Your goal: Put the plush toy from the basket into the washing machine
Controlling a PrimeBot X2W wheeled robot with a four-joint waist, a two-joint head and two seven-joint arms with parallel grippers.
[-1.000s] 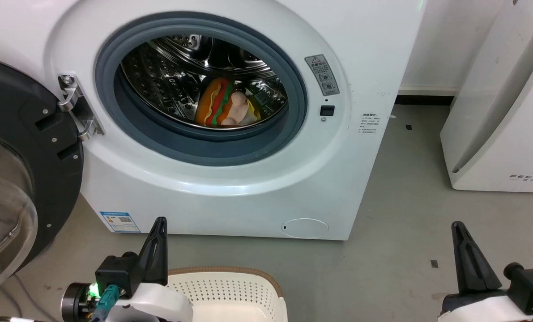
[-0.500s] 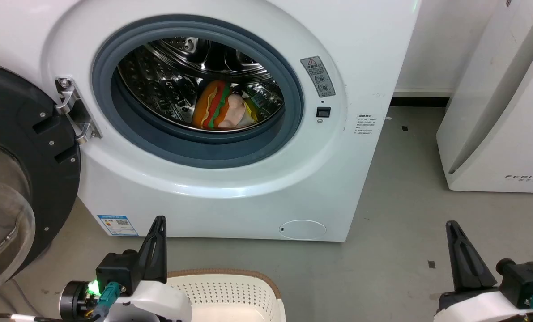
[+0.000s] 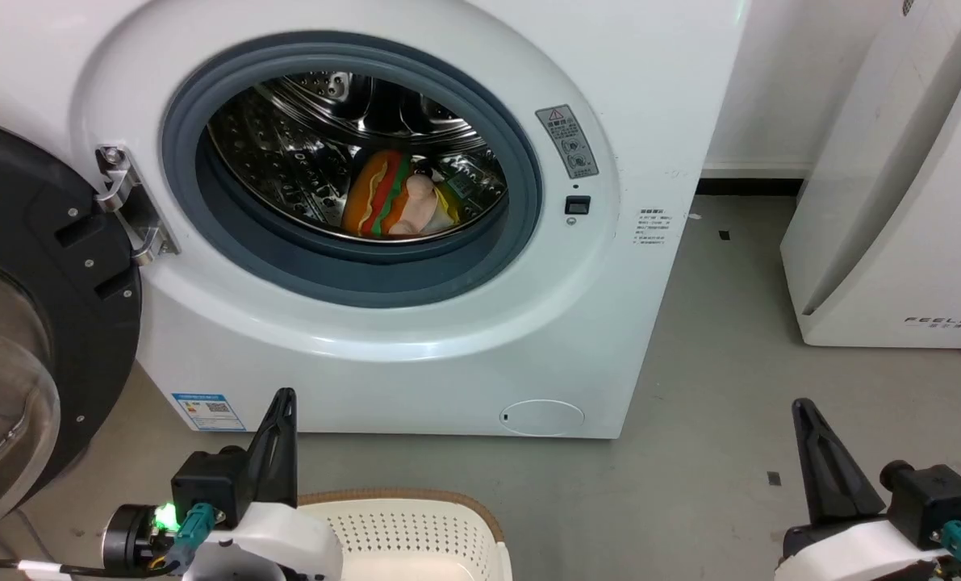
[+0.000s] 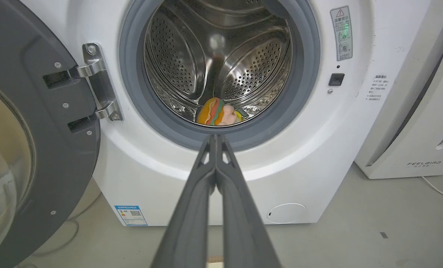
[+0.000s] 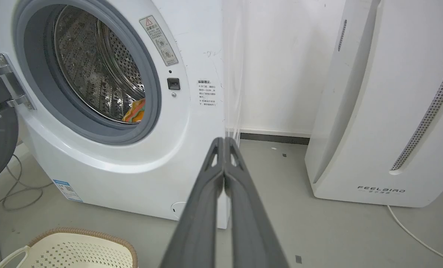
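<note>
Lying low in the shiny perforated drum (image 3: 286, 161), the plush toy (image 3: 395, 198) rests just behind the grey gasket (image 3: 351, 274), its orange-red-green striped part to the left and its pale pink body beside it. The washing machine (image 3: 415, 355) stands on a grey, matte floor (image 3: 730, 339) that carries a few small dark marks, and its dark round door (image 3: 44, 242) hangs open on a steel hinge (image 3: 129, 206) at the left. To the right, well apart from the machine, a white slanted appliance (image 3: 892, 202) stands before a white wall (image 5: 281, 56) with a black skirting strip (image 5: 273, 137); a thin white cable (image 5: 411, 230) trails over the floor beside it, and grey cables (image 5: 5, 193) loop on the floor near the door. The basket (image 3: 415, 524) sits on the floor in front of the machine, its brown rim and perforated cream wall showing at the bottom edge of the head view. Both arms hang low before the washer — the left gripper (image 4: 215, 137) next to the basket, the right gripper (image 5: 224, 139) off over bare floor — and each has its two dark fingers pressed together at the tips, with nothing between them.
</note>
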